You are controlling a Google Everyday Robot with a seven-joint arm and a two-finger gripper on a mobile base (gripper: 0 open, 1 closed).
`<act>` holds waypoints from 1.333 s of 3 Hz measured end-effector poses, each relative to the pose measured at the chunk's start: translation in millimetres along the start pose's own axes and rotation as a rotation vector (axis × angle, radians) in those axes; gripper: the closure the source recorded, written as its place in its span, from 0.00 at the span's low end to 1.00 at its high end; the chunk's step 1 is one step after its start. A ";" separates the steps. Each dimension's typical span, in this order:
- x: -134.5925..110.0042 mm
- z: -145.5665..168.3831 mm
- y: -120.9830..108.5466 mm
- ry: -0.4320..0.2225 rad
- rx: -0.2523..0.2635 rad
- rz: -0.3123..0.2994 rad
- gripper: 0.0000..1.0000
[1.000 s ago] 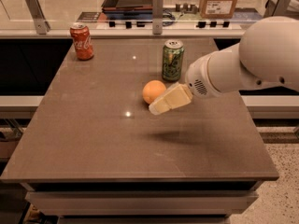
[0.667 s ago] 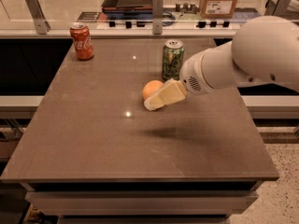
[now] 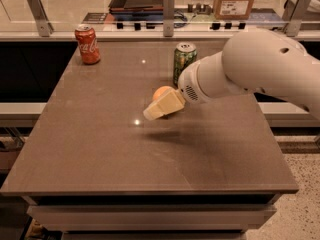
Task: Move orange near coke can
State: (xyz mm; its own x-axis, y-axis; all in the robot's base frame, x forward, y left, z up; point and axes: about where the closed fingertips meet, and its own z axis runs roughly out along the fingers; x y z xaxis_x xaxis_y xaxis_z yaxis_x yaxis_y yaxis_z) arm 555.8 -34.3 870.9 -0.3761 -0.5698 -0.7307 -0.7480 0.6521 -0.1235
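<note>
The orange [image 3: 161, 92] sits near the middle of the brown table [image 3: 100, 149], mostly hidden behind my gripper. The red coke can [image 3: 87, 44] stands upright at the table's far left corner, well away from the orange. My gripper [image 3: 155, 110] reaches in from the right on a large white arm, its cream tip just in front of and partly over the orange.
A green can [image 3: 183, 62] stands upright just behind and to the right of the orange, close to my arm. A rail with metal posts [image 3: 168, 6] runs along the table's far edge. A cardboard box [image 3: 235, 0] sits beyond it.
My gripper has moved left and a little farther back, closing in on the orange and covering more of it. The orange and both cans have not moved.
</note>
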 end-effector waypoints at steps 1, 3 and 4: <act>4.4 13.4 4.4 0.019 0.017 0.013 0.00; 10.6 28.8 2.4 0.044 0.023 0.043 0.19; 9.1 27.5 3.5 0.041 0.024 0.038 0.41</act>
State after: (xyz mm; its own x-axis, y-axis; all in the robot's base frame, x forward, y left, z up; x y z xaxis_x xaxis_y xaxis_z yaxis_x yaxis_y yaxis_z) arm 564.8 -23.5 845.3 -0.4269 -0.5639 -0.7069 -0.7195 0.6854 -0.1122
